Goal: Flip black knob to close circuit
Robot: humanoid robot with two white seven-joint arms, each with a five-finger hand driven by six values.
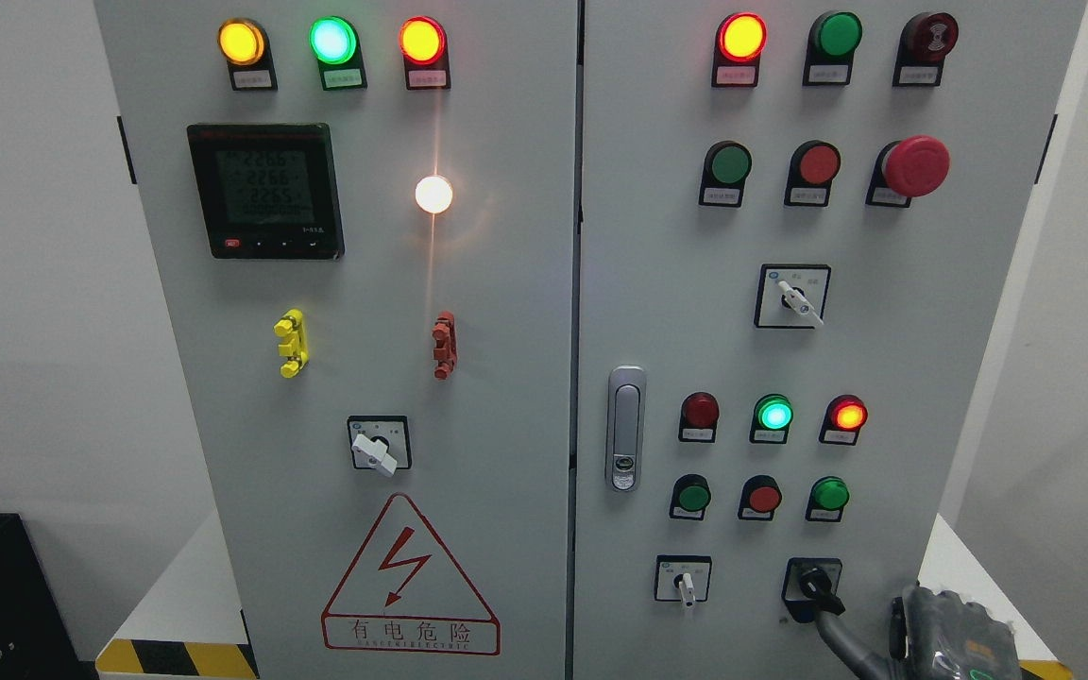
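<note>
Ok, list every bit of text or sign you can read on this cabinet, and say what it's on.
"有电危险": red-bordered warning sign with a lightning bolt, lower left door.
"2266", "2266", "2265" (roughly, blurred): meter screen, upper left.
Line under the Chinese characters: too small to read.
Small tags under the lamps and buttons, e.g.: too small.
Switch plates, including the black knob: unreadable.

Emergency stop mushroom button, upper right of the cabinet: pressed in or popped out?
Cannot tell for sure. The red mushroom button stands proud of the cabinet door, but one head view does not show its travel.
</note>
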